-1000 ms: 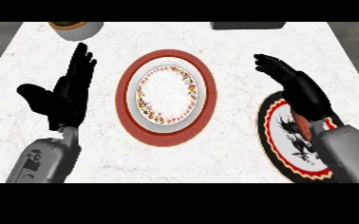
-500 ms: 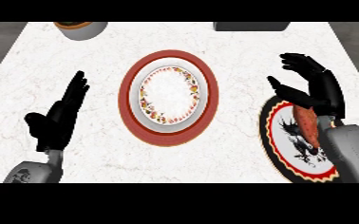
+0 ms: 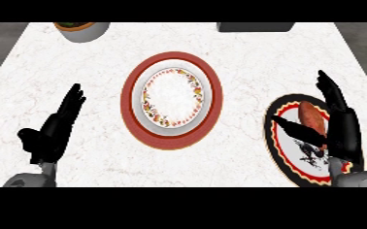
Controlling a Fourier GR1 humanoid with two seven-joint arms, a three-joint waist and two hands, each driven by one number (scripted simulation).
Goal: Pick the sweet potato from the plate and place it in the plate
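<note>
my right hand (image 3: 342,126) hangs open, fingers straight, over the black-rimmed rooster plate (image 3: 283,148), thumb crossing beside the reddish-brown sweet potato (image 3: 312,114) lying on it. my left hand (image 3: 52,135) rests open, well apart from the white floral plate (image 3: 172,94) on its red charger (image 3: 129,111).

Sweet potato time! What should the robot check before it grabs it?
1. The sweet potato lies on the black-rimmed plate: ok.
2. The right robot hand is beside the sweet potato: ok.
3. The right robot hand's fingers are curled round it: not ok, they are straight.
4. The thumb touches the sweet potato: cannot tell.
5. The red-rimmed plate has its white middle showing, ready to receive: ok.
6. The left robot hand is open at the left, away from both plates: ok.
</note>
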